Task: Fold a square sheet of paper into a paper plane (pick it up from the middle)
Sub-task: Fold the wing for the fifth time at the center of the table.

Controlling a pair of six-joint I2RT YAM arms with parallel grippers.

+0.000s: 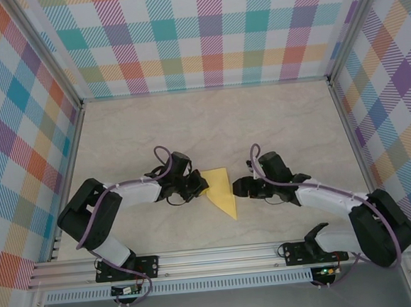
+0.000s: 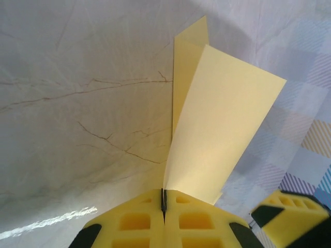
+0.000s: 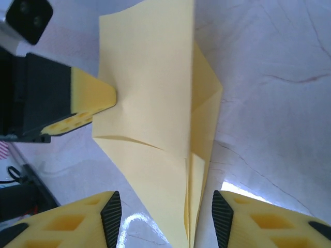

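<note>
1. Seen from the top camera, the yellow sheet of paper (image 1: 221,189) is folded into a pointed triangular shape. It sits over the near middle of the pale marbled desk (image 1: 210,124), between the two arms, with its sharp tip aimed toward 5 o'clock.
2. The left fingers (image 1: 198,188) meet the paper at its 9 o'clock edge. The right fingers (image 1: 241,188) stand just off its 3 o'clock edge.
3. In the left wrist view, the left fingers (image 2: 139,222) are pressed together, pinching the paper's edge in the seam between their yellow pads.
4. From that pinch the sheet of paper (image 2: 222,129) fans out toward 12 and 1 o'clock in two layers, a narrow strip behind a wider flap. The veined desk (image 2: 77,103) lies behind it.
5. One of the right fingers (image 2: 289,214) shows at 4 o'clock in that same view, apart from the paper.
6. In the right wrist view, the right fingers (image 3: 111,217) are spread, one at 7 o'clock and the other at 5 o'clock. The paper's narrow pointed end lies between them with a gap on each side.
7. There the sheet of paper (image 3: 155,77) shows a long centre crease and overlapping folded layers, wide toward 12 o'clock and tapering toward 6 o'clock.
8. The left fingers (image 3: 90,98) grip its 9 o'clock edge, their yellow tip on the paper.
9. The desk (image 3: 274,103) lies bare at 3 o'clock of the paper; whether the paper touches it cannot be told.
10. Plaid walls (image 1: 210,32) close the desk in at 9, 12 and 3 o'clock.
</note>
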